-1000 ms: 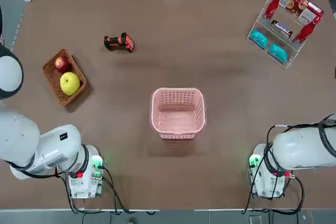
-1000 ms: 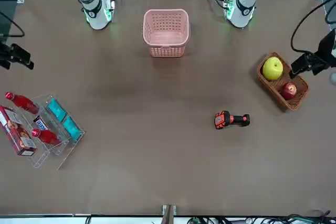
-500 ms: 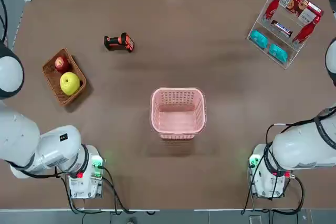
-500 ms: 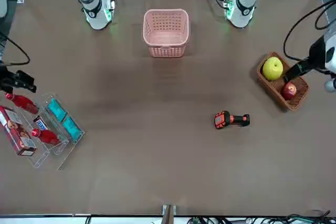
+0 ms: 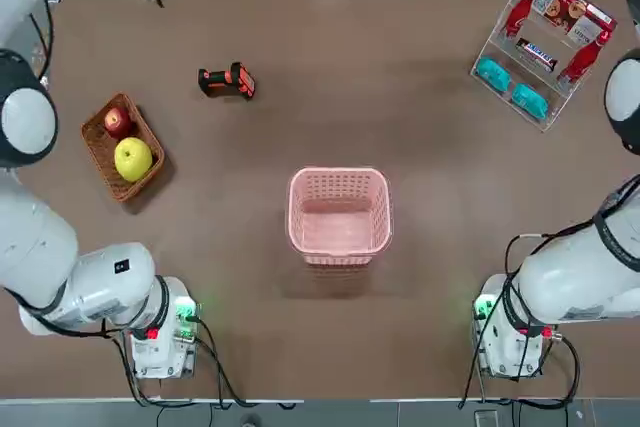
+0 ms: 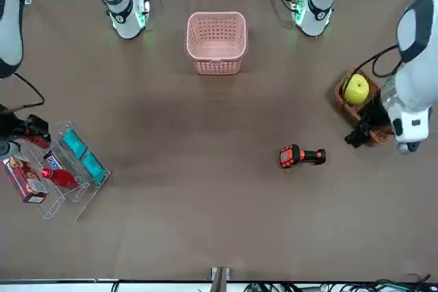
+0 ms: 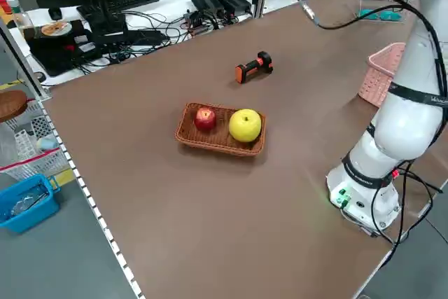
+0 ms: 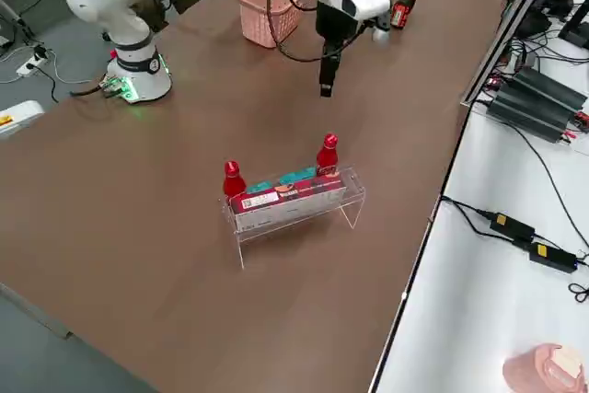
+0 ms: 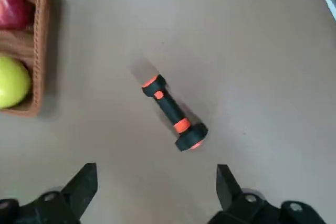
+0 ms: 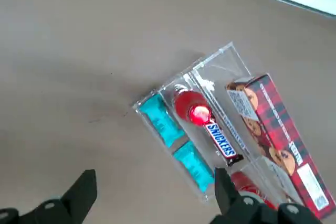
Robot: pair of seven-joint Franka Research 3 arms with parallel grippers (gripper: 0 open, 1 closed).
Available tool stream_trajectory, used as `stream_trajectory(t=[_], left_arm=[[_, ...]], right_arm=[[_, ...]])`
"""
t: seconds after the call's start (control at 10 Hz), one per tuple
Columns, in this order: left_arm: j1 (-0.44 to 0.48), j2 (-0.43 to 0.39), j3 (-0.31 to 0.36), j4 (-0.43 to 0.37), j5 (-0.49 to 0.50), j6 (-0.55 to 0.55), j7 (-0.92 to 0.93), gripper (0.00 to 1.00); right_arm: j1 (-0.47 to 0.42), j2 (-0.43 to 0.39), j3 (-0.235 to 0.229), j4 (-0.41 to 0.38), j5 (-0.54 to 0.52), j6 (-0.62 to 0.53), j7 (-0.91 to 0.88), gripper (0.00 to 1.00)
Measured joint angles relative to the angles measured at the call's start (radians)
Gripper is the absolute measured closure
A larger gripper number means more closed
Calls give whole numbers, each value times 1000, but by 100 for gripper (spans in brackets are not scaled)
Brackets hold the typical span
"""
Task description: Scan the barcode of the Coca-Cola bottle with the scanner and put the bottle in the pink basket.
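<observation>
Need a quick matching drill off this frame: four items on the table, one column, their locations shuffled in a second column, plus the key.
Items:
1. scanner
2. yellow apple
3. Coca-Cola bottle
4. pink basket

Locations:
A. standing in the clear display rack, beside a second bottle like it
B. lying on bare tabletop, beyond the fruit basket as seen from the robot
C. middle of the table, between the two arm bases, nothing inside
D. in the wicker basket, next to a red apple

Pairs: 1-B, 2-D, 3-A, 4-C
</observation>
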Motion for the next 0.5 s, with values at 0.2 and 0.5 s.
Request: stream_trajectory(t=[0.2, 0.5], left_arm=[[-36, 50, 16, -10, 0, 91, -185, 0], [-77, 112, 27, -30, 1, 210, -399, 0]], right_arm=[[-4, 53, -5, -4, 0, 64, -70, 1], [-24, 115, -23, -5, 35, 105, -154, 1]])
